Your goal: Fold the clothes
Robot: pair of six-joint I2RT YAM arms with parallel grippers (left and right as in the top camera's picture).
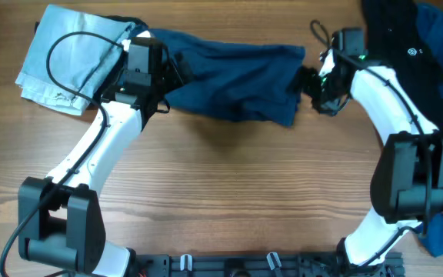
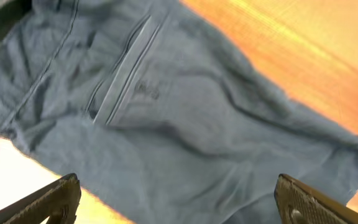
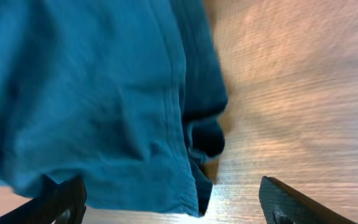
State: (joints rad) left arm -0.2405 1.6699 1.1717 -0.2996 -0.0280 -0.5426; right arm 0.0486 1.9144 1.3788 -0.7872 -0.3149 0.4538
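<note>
Hovering over one end of navy shorts (image 1: 237, 77), left gripper (image 2: 179, 202) spread wide, nothing between fingers; pocket seam in wrist view. Right gripper (image 3: 173, 199) equally wide at opposite end of shorts, hem edge under it, unclamped. Shorts lying rumpled on table (image 1: 244, 192). Light-blue denim piece (image 1: 64, 58) just beyond left-gripper end of shorts. Black garment (image 1: 398, 38) with small logo beyond right-gripper end.
</note>
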